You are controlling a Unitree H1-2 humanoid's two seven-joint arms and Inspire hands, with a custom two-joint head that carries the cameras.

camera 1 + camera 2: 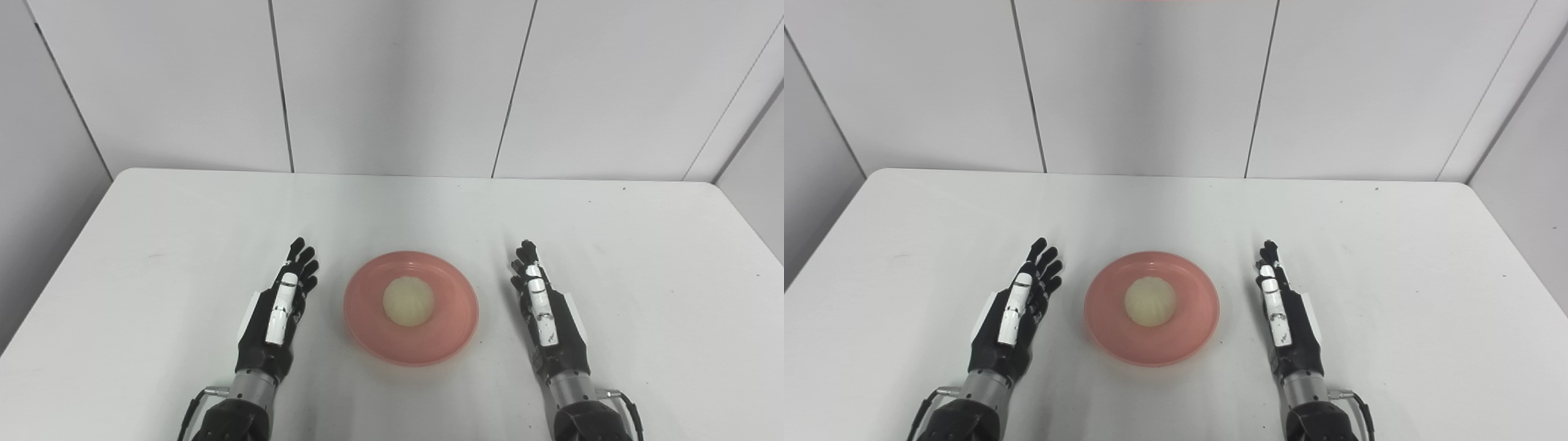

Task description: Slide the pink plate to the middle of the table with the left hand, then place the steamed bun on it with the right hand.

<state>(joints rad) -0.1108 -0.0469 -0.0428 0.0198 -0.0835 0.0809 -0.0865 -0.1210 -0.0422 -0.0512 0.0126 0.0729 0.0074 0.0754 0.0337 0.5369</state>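
The pink plate (442, 339) lies on the white table (184, 233), near the front middle. A pale round steamed bun (408, 300) sits at the plate's centre. My left hand (280, 312) rests just left of the plate, fingers straight and apart, holding nothing. My right hand (545, 309) rests just right of the plate, fingers straight, holding nothing. Neither hand touches the plate. The same scene shows in the right eye view, with the plate (1185, 340), the bun (1150, 301), my left hand (1015, 312) and my right hand (1283, 312).
Grey wall panels (392, 86) stand close behind the table's far edge. The table's left and right edges angle outward towards me.
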